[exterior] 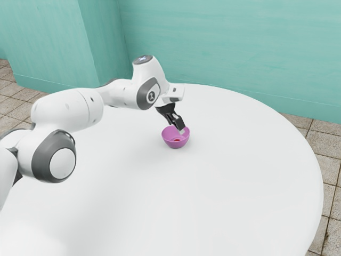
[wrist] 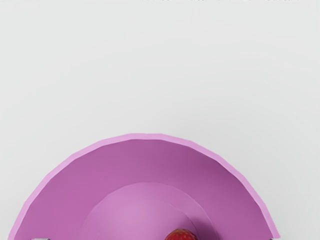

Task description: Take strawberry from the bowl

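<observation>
In the exterior view, the white arm comes in from the left edge of the frame and bends down toward the middle. Its black gripper is tilted, fingertips low at the bowl, near the centre of the frame. The fingers stand apart, with nothing clamped between them. The strawberry lies inside the bowl, down on its floor (a small spot of red in the exterior view, its seedy skin plainer in the wrist view). The bowl, pinkish purple, sits upright on the round white table, which spreads over the middle and lower part of the exterior view. A teal wall runs across the top.
</observation>
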